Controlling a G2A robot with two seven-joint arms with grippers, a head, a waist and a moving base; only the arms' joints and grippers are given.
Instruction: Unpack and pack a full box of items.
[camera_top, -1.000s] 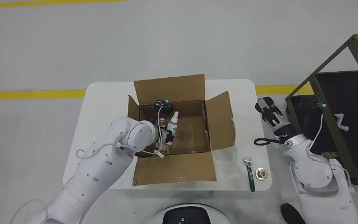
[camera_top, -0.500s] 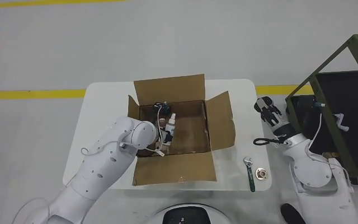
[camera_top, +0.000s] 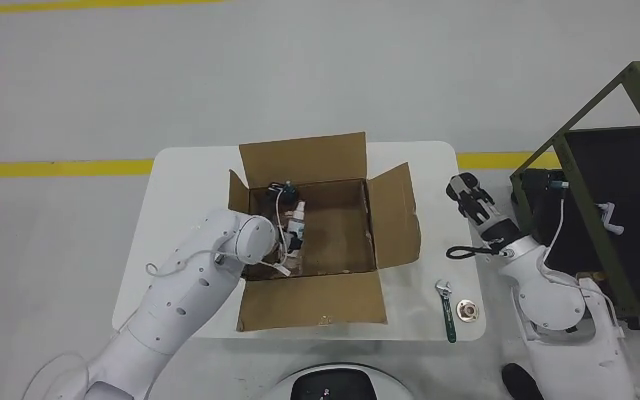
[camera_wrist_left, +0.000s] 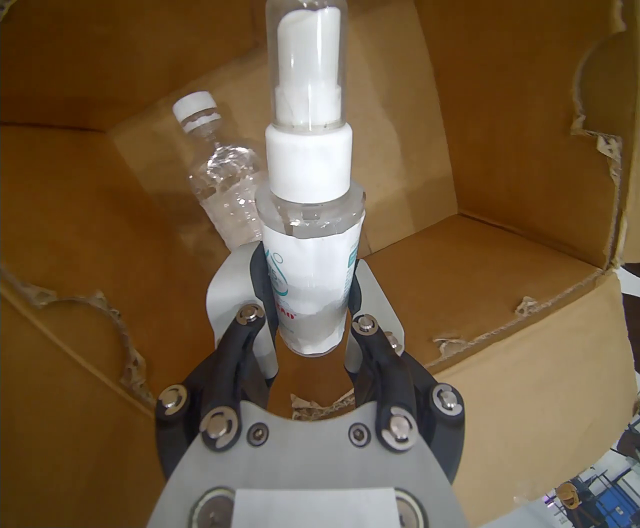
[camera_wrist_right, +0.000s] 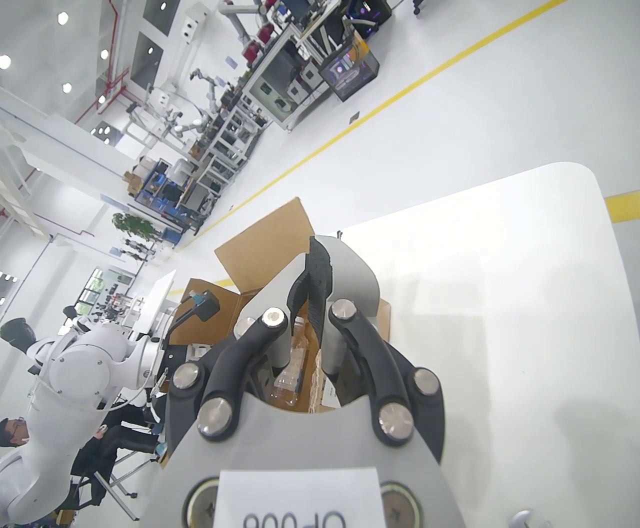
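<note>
The left hand (camera_wrist_left: 310, 287) pinched the spray bottle (camera_wrist_left: 308, 165) inside the box (camera_top: 310, 300), toward its left wall (a water bottle (camera_wrist_left: 222, 185) lay nearby). The right hand (camera_wrist_right: 312, 280), pressed together, hovered over open bench (camera_top: 440, 170) beside the right flap.

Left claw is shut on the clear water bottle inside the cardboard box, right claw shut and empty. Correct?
Not quite: the left wrist view shows the left claw shut on the spray bottle; the water bottle lies loose beyond it in the cardboard box. The right claw is shut and empty, yes.
</note>
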